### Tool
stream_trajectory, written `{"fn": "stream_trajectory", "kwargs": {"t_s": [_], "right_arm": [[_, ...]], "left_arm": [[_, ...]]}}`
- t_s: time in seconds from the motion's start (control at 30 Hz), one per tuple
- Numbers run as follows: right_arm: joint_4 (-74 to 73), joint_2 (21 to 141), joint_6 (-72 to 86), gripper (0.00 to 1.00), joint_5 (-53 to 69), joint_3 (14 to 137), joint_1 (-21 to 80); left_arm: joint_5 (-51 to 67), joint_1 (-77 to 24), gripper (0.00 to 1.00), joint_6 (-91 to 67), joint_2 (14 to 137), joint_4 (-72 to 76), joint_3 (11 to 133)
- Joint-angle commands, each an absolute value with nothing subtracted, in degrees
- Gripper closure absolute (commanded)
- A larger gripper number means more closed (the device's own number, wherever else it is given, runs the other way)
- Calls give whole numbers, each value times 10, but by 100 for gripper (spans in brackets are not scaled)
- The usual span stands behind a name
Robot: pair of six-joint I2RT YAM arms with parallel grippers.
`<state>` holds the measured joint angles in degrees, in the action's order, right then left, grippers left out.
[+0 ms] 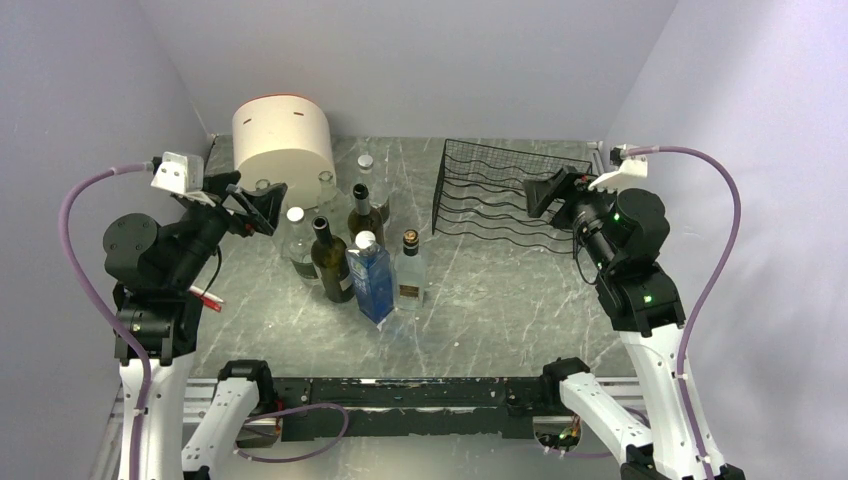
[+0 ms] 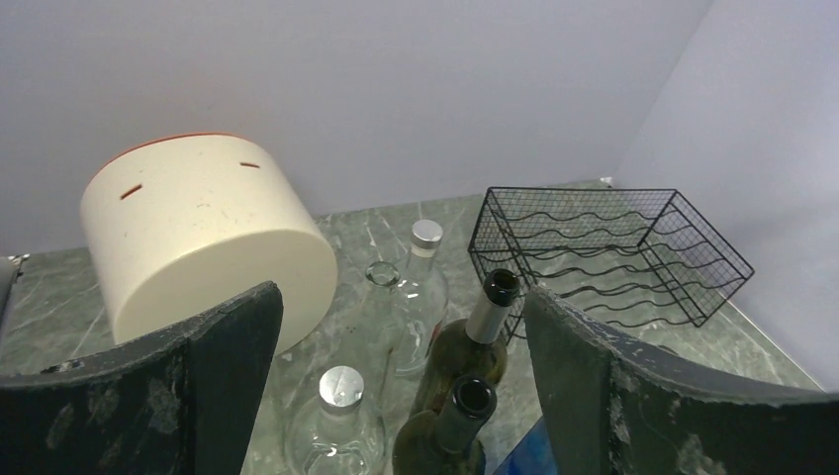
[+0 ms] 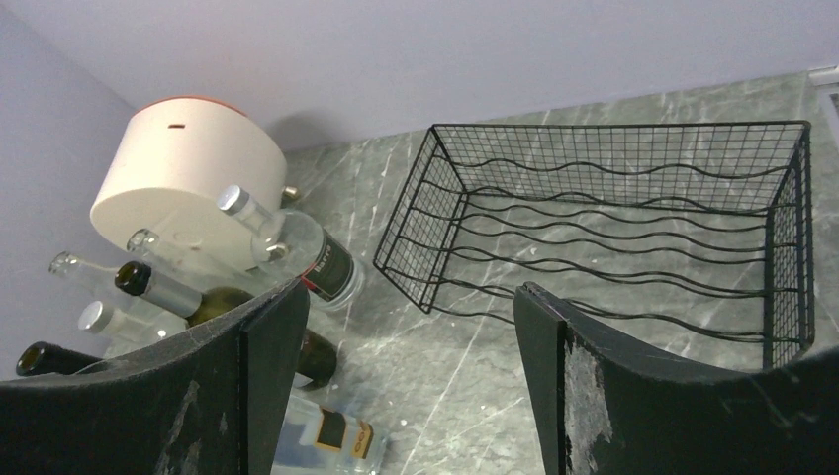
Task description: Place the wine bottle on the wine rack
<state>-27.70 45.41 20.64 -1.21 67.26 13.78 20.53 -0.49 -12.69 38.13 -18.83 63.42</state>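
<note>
The black wire wine rack (image 1: 495, 195) stands empty at the back right of the table; it also shows in the left wrist view (image 2: 604, 247) and the right wrist view (image 3: 613, 223). Two dark green wine bottles stand upright in a cluster at centre left, one nearer (image 1: 331, 263) (image 2: 457, 421) and one behind with a silver neck foil (image 1: 365, 214) (image 2: 483, 332). My left gripper (image 1: 262, 206) (image 2: 401, 322) is open and empty, above and left of the cluster. My right gripper (image 1: 546, 192) (image 3: 411, 297) is open and empty, over the rack's right side.
A cream cylindrical container (image 1: 283, 140) sits at the back left. Around the wine bottles stand a blue square bottle (image 1: 375, 282), a clear bottle with a dark cap (image 1: 409, 268) and clear bottles (image 1: 298, 245) (image 1: 366, 170). Walls close in on three sides.
</note>
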Motion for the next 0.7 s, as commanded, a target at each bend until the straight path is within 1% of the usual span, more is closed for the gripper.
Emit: {"fn": "stream_trajectory", "kwargs": {"t_s": [0.0,0.1,0.2,0.23,0.33,0.4,0.53,0.67], "right_arm": [[-275,446,198,17,22,667,131],[-272,444,170,16,65,660,130],[-270,452,138,17,158,653,130],[-272,460,131,18,190,655,130],[-279,492,113,25,283,665,130],[-272,506,111,27,321,662,133],[-251,526,108,29,329,655,162],[-223,543,103,29,292,646,235]], "left_arm": [[257,4,4,-141,380,-157,649],[300,4,4,-142,382,-146,650],[350,5,4,-143,384,-134,650],[369,4,4,-144,385,-130,650],[431,5,4,-152,390,-110,649],[467,4,4,-159,392,-94,646],[512,3,4,-168,394,-75,642],[523,1,4,-170,397,-69,643]]}}
